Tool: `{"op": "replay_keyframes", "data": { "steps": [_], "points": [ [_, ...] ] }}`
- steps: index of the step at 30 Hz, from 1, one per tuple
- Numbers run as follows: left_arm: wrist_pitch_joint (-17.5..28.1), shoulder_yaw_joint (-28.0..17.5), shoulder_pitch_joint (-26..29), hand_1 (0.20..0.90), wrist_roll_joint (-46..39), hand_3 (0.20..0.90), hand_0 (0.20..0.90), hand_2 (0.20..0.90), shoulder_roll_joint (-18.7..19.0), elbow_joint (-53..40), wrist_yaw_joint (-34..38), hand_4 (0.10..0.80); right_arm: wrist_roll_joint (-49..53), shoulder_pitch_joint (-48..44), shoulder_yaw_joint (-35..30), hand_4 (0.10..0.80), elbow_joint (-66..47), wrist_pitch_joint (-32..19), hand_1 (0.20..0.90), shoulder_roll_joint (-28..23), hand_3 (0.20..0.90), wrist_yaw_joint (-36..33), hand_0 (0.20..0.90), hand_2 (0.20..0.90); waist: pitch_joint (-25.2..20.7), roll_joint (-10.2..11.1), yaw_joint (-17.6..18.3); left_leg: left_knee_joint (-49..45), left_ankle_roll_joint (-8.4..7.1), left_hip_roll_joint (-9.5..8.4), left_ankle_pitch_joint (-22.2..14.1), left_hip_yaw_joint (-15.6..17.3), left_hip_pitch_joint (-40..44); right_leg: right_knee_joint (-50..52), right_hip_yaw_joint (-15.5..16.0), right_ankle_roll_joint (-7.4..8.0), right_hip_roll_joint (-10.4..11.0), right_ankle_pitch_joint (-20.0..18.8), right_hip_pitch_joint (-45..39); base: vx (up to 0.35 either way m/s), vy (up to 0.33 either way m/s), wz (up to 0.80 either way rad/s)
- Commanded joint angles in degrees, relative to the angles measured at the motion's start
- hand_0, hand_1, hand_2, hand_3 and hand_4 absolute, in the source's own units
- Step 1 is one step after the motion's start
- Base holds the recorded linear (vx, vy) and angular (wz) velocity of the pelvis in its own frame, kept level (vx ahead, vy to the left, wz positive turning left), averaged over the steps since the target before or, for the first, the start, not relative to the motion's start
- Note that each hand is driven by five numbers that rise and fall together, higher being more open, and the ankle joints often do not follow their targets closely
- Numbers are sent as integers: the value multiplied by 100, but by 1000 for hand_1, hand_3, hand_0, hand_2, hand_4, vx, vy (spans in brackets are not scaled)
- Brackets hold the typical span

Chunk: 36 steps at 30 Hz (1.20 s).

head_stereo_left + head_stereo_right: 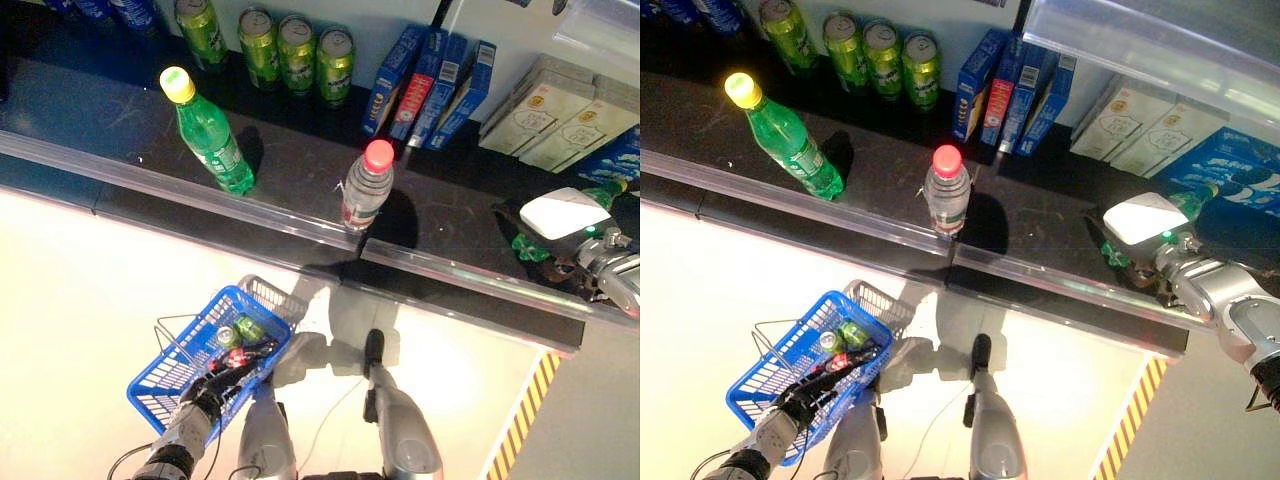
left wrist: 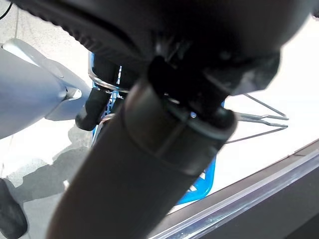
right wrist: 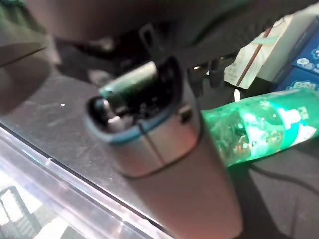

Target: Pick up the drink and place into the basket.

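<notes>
Green bottle [image 3: 259, 130] flat on shelf [image 1: 300, 170]

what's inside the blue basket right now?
Blue basket holds green cans and something red. The left hand at its rim covers part of the contents.

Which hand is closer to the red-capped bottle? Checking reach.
Right. The right hand is on the same shelf, beside the flat green bottle; the left hand holds the blue basket below.
</notes>
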<state>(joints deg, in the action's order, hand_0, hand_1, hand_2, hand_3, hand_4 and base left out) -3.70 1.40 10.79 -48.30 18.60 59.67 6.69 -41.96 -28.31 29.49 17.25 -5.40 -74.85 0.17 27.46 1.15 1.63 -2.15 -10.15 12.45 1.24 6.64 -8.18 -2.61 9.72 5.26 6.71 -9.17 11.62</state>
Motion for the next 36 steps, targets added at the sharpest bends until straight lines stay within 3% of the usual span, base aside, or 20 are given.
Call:
{"op": "replay_keyframes", "data": {
  "steps": [1,11,23,25,26,28,29,36],
  "points": [
    [213,-71,-766,300,67,200,300,300,689,-142,35,100,-26,-180,1,800,187,469,900,-826,900,210,900,900,-449,199,-144,-377,170,227,282,-51,-495,1237,29,140,145,879,446,0,0,0],
    [166,-175,-802,300,135,200,300,300,734,-120,-19,100,-5,431,-636,800,281,628,900,-871,900,175,900,900,-469,242,-62,-385,166,263,274,8,-502,1265,-9,144,123,890,481,0,0,0],
    [150,-144,-771,300,59,200,300,300,694,-162,-20,100,-8,601,-810,800,651,929,900,-706,900,235,900,900,-414,133,-28,-400,163,234,279,21,-533,1278,-41,125,145,897,532,-1,3,-1],
    [135,-136,-766,300,37,200,300,300,694,-173,-16,100,51,545,-767,701,728,927,815,-663,801,199,815,815,-395,116,-26,-424,159,238,256,21,-529,1310,-35,122,149,923,535,0,0,0],
    [130,-132,-757,300,25,200,300,300,691,-163,-30,100,48,527,-753,531,790,912,669,-618,631,134,669,669,-389,102,-25,-436,159,237,257,19,-541,1322,-34,117,155,924,551,0,0,0],
    [126,-120,-754,300,21,200,300,300,674,-169,-34,100,64,440,-679,292,872,898,465,-565,392,61,465,465,-384,82,-30,-435,164,223,257,11,-551,1332,-36,109,155,929,568,0,0,0],
    [124,-114,-747,300,8,200,300,300,675,-160,-47,100,89,382,-634,100,901,896,300,-541,200,4,300,300,-382,70,-33,-444,165,216,261,6,-564,1340,-36,103,157,927,581,0,0,0],
    [242,-69,-737,300,-105,200,300,300,551,-207,-62,100,392,179,-602,100,1122,854,300,-266,200,-469,300,300,-368,-4,-41,-464,184,167,269,-16,-648,1376,-25,88,181,922,673,-18,16,1]
  ]
}}
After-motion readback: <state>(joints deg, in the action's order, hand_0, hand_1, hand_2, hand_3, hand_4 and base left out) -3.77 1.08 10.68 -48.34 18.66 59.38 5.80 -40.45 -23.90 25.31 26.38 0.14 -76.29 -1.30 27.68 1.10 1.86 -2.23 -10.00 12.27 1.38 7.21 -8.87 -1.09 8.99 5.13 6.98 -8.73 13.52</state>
